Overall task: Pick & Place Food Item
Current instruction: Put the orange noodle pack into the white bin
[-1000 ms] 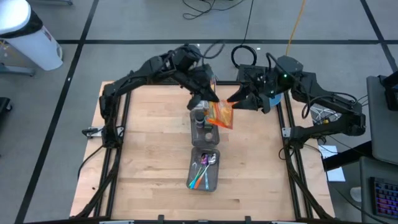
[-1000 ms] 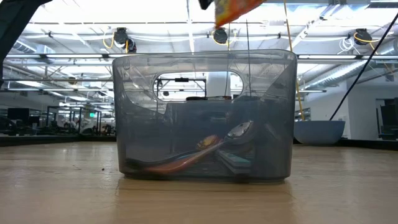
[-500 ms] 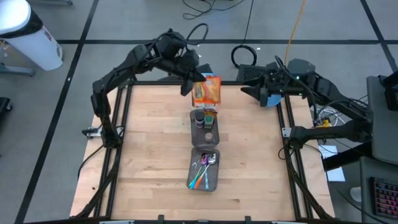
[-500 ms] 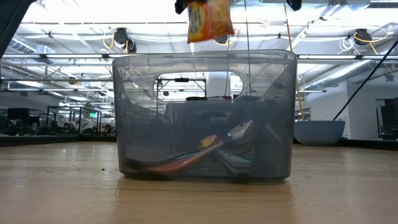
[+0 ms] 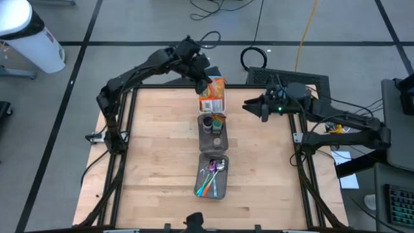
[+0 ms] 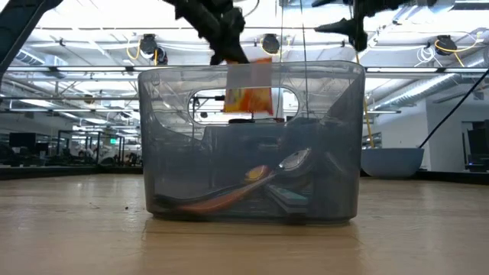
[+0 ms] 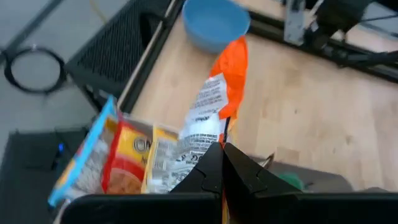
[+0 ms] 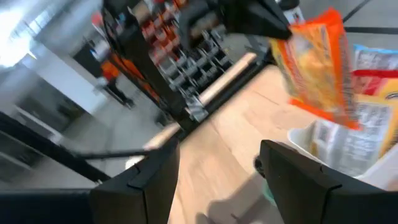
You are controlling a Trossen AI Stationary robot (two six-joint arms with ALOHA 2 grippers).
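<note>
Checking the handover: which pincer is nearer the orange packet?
Left. The left pincer is shut on the packet; the right pincer stands open, apart, to its right.

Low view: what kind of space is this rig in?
Likely an industrial lab or warehouse: exposed ceiling trusses, hanging lights, open floor behind the wooden table.

An orange foil snack packet (image 5: pixel 213 94) hangs over the far edge of the light wooden table (image 5: pixel 155 162); just before it stands a small grey plastic bin (image 5: pixel 213 131); nearer still a grey plastic tray of cutlery (image 5: pixel 213 175).
</note>
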